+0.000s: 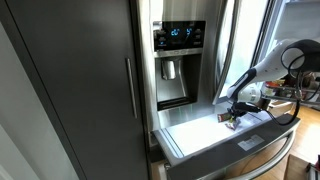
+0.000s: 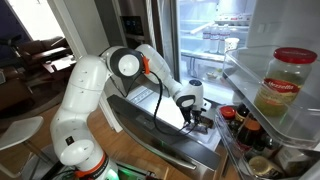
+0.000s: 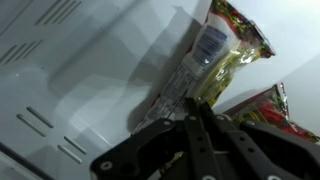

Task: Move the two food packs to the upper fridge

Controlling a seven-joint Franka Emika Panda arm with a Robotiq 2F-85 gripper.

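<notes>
Pincer [image 3: 197,113] seen pressed together against food pack [image 3: 222,50], laid on white drawer floor; second pack [image 3: 272,108] beside; print unreadable.

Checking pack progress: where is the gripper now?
The gripper hangs low over the open pull-out drawer in both exterior views, close by the food packs.

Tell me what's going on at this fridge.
A white robot arm is reaching down into the wide pulled-out drawer with the white floor. Its black gripper sits right at one crinkly yellow-and-red food pack, and a second similar pack lies beside it. Whether the fingers have closed on anything is unclear. The grey-steel upper fridge stands open, and both packs are down in the drawer.
</notes>
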